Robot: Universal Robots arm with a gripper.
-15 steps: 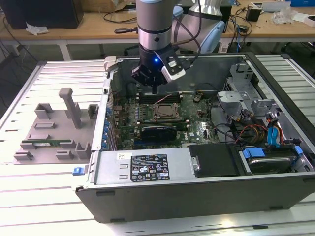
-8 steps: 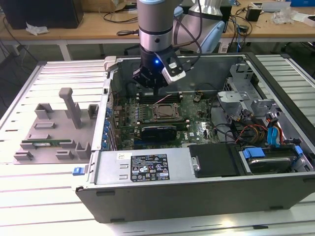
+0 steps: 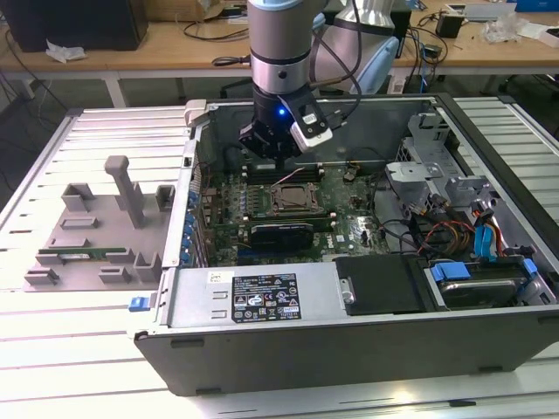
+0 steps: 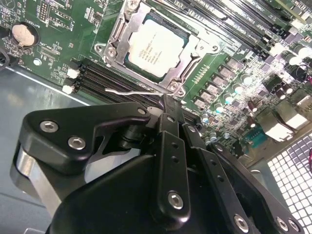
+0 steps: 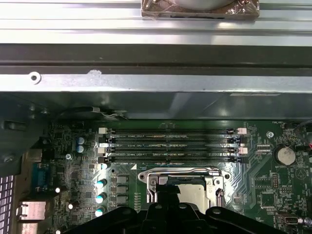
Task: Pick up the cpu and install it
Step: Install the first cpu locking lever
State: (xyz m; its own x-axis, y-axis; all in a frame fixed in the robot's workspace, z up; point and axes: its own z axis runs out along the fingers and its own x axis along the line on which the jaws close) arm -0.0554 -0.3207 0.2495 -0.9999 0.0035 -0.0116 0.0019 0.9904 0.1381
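The cpu [image 4: 156, 45], a silver-grey square with a thin green rim, lies flat inside the metal socket frame [image 4: 113, 36] on the green motherboard. In the first wrist view its pale top [image 5: 189, 192] peeks out between the frame's sides. My gripper [image 4: 168, 103] hovers just above the board beside the socket, shut, with nothing between its black fingers. A thin wire lever [image 4: 129, 90] sticks up at a slant from the socket's corner near the fingertips. In the exterior view the gripper [image 3: 278, 163] hangs inside the open computer case, near the socket [image 3: 288, 199].
Empty memory slots [image 5: 170, 144] run beside the socket. The case's metal wall [image 5: 156, 83] stands close behind them. A drive cage with coloured cables [image 3: 472, 231] fills the exterior view's right. A grey fixture tray [image 3: 96, 231] holding a memory stick [image 3: 83, 255] lies on the exterior view's left.
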